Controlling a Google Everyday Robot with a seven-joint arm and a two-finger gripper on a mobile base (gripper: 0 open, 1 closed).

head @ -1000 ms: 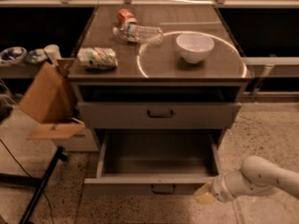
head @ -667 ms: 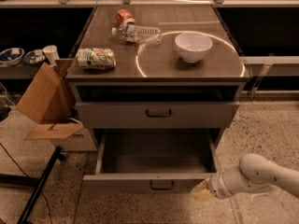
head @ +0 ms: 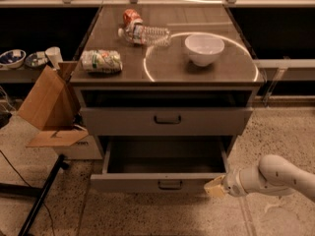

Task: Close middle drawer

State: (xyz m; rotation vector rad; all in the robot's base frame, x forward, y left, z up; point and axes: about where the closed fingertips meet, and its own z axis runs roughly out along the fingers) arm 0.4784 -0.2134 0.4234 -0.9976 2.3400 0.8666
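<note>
Compared with the picture of a moment before, the wide grey metal middle drawer (head: 133, 183) sits a little higher in the frame, so its low front panel has gone slightly in toward the cabinet; it is still pulled far out, at the lower centre, with its deep plain tray open to view and its small dark handle (head: 170, 184) in the middle of the front. The tan-tipped gripper (head: 215, 187) has also come up; it now lies against the right end of that front panel; it is closed.

Above the open tray stands the taller-fronted grey drawer (head: 206, 121), with a dark gap over it. The grey-brown cabinet top (head: 167, 75) carries a white round bowl (head: 204, 48) at the right of centre, inside a bright ring of reflected light (head: 146, 65); a clear plastic bottle (head: 147, 35) lies on its side in the upper centre, with a red-orange packet (head: 130, 16) just behind it; a green and white crumpled packet (head: 101, 61) lies near the left edge. At the left of the frame a brown cardboard box (head: 44, 100) leans open beside the cabinet; the floor (head: 275, 132) is pale speckled stone; a black stand leg (head: 39, 200) crosses the lower left corner.

The white rounded arm (head: 283, 176) enters from the lower right edge and reaches leftward, low and nearly level, ending at the drawer's right front corner.
</note>
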